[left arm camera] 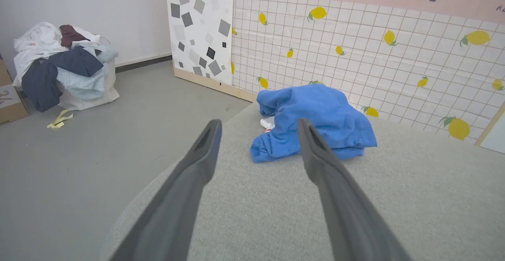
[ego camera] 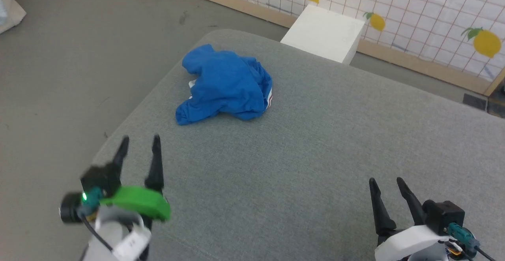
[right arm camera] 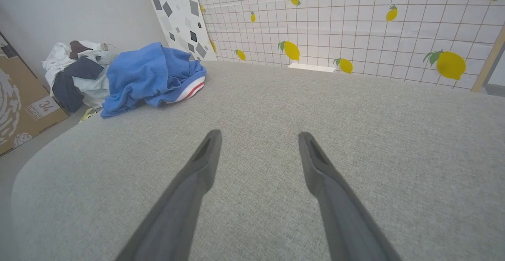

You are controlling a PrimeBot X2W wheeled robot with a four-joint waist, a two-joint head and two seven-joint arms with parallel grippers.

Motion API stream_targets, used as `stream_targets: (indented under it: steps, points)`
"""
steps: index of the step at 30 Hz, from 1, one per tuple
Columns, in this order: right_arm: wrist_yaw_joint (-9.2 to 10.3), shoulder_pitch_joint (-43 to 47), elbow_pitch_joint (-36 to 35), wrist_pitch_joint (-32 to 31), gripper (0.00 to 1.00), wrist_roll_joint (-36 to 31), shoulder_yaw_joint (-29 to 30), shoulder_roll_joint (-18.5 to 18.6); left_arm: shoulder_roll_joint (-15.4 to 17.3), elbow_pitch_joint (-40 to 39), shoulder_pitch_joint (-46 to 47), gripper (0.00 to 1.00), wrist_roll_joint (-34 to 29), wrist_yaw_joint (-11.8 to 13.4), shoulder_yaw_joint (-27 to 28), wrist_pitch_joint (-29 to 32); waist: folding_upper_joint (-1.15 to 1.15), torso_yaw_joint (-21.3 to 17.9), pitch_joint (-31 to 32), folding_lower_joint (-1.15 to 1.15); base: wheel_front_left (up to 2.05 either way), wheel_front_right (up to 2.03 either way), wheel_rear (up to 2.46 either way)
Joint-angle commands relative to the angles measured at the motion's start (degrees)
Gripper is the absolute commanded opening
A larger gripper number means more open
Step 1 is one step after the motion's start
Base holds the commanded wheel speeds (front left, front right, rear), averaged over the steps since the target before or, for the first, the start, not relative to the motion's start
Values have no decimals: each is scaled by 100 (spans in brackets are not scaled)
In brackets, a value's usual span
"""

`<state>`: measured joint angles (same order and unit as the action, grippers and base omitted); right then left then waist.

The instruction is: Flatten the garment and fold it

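Left gripper (ego camera: 141,137) is poised over the near left corner of the grey fabric-covered desk (ego camera: 315,154), fingers spread wide and empty, pointing toward the garment (ego camera: 227,83). The right gripper (ego camera: 386,180) is at the near right, likewise spread with nothing between its fingers. Farther on, the garment lies as a crumpled blue heap near the desk's far left edge, red-and-white trim showing at its right side, well apart from both grippers, with a white box (ego camera: 323,32) and a lemon-patterned wall panel (ego camera: 414,12) beyond.

Matt cloth on woven upholstery
The garment (ego camera: 227,83) is crumpled, matt blue knit cloth; the grey surface (ego camera: 315,154) beneath is coarse woven fabric; the floor (ego camera: 79,55) looks smooth.
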<state>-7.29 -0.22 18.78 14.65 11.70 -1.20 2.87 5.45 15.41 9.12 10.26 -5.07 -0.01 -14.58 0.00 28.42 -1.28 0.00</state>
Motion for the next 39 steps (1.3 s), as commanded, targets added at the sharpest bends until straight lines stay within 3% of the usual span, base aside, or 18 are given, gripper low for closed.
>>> stream_targets:
  steps: [1,11,24,33,39]
  points:
    - [-20,-110,-26,35,100,-66,19,0,81,76,298,100,110,-49,26,46,0,-65,-116,0,0,0,0]
    - [-20,-338,-324,-136,100,-524,244,0,663,956,2285,100,1060,-221,129,955,0,-524,-942,0,0,0,0]
    - [-20,-590,-1255,-539,100,-983,715,0,1437,2311,3973,100,2454,-240,-177,3208,0,-1335,-2338,0,0,0,0]
    - [-20,-551,-1670,-644,100,-1088,952,0,1635,3111,4507,100,2629,-150,-330,4318,0,-1524,-2816,0,0,0,0]
    - [-20,-534,-1858,-691,100,-1119,1060,0,1546,3536,4620,100,2782,-32,-362,4911,0,-1500,-2980,0,0,0,0]
